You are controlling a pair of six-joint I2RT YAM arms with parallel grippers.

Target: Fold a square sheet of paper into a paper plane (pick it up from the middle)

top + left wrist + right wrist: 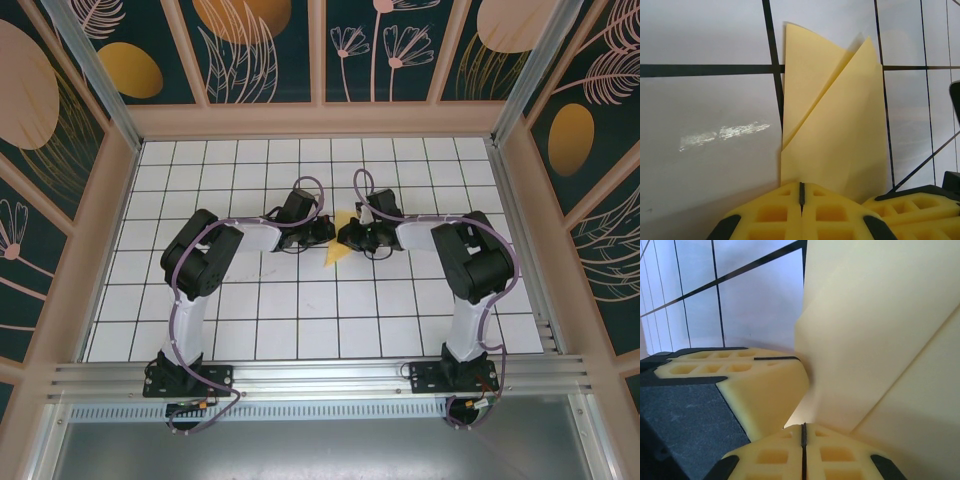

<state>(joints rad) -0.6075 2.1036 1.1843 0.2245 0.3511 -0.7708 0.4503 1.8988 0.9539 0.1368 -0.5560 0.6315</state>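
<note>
Blocky and yellow, my left claw (801,194) is closed, tip on thin folded paper (835,135). My right claw (803,436), closed too, touches its pointed flaps.

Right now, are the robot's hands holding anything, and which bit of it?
Not certain. The left gripper and right gripper are both shut at the edges of the folded yellow paper; pinching it or just pressing it down, I cannot tell.
</note>
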